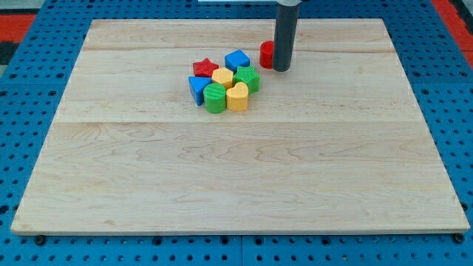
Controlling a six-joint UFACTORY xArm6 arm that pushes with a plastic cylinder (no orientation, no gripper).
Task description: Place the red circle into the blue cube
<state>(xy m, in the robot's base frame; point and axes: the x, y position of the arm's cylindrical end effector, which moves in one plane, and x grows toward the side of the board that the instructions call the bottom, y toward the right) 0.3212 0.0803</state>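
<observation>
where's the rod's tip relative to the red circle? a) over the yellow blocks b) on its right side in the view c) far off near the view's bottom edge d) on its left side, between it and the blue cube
b: my tip sits right against the red circle on the view's right side, with the blue cube on the circle's other side.

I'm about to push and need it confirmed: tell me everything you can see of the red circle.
The red circle is a small, plain red cylinder that looks like plastic, standing upright near the board's top. My tip is against its right side, with the rod hiding its right part. It sits just right of the blue cube, a narrow gap apart.
</observation>
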